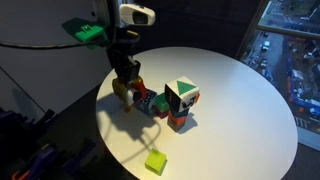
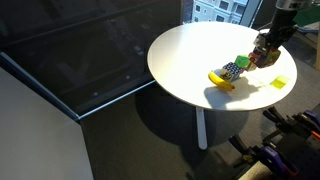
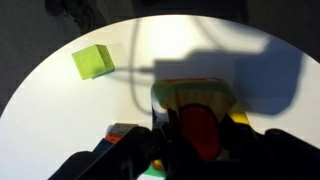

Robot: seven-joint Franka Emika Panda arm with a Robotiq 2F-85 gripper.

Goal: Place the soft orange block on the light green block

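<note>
Begun. Lifted the soft orange block [image 3: 197, 125] with the gripper [image 1: 126, 82], beside the block cluster [image 1: 178, 102] toward one edge of the table [image 1: 250, 100]. Left undone: carrying to the light green block [image 1: 155, 161] near another edge, setting down.

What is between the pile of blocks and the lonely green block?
Nothing: only bare white table lies between the block pile and the light green block, in an exterior view.

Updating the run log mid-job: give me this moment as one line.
gripper: raised at block cluster | orange block: between jaws, held | light green block: apart from cluster, uncovered
</note>
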